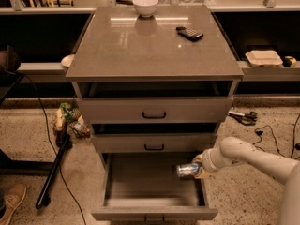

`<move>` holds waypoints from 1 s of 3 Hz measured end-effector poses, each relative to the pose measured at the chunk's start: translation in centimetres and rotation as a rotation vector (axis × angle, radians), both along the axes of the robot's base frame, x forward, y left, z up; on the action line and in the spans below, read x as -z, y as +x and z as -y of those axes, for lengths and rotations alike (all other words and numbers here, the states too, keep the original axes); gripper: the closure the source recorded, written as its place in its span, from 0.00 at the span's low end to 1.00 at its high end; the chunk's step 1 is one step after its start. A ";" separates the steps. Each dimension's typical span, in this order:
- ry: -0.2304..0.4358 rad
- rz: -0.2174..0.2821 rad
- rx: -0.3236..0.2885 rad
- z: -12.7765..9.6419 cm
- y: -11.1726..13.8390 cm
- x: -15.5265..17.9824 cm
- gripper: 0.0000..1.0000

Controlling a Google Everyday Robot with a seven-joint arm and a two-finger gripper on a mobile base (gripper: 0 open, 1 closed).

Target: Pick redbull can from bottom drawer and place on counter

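The bottom drawer (154, 214) stands pulled open below two shorter grey drawers. The redbull can (187, 170) is held sideways above the drawer's right side, its shiny silver end facing left. My gripper (198, 168) reaches in from the right, over the drawer's right wall, and is shut on the can's right end. The white arm runs off to the lower right. The counter (154, 46) is the glossy grey-brown top of the cabinet, well above the gripper.
A white bowl (145, 5) sits at the counter's back edge and a black remote-like gadget (190, 33) at its back right. The two upper drawers (154, 110) are slightly open. A pale ledge (267, 69) carries a takeaway box. Cables, scissors and a pole lie on the floor.
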State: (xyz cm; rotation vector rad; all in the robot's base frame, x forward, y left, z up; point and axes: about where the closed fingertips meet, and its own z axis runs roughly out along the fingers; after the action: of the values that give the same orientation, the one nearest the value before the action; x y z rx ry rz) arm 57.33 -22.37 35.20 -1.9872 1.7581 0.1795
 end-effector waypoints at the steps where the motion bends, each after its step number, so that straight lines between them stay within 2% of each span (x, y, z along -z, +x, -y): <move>1: -0.055 0.076 -0.059 -1.3 -0.9 -7.0 1.00; 2: -0.106 0.150 -0.099 -2.1 -1.3 -12.5 1.00; 3: -0.119 0.169 -0.105 -2.1 -1.1 -13.9 1.00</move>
State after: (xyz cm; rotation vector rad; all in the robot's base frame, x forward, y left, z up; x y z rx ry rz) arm 56.20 -20.28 49.09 -2.1132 1.5932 -0.0590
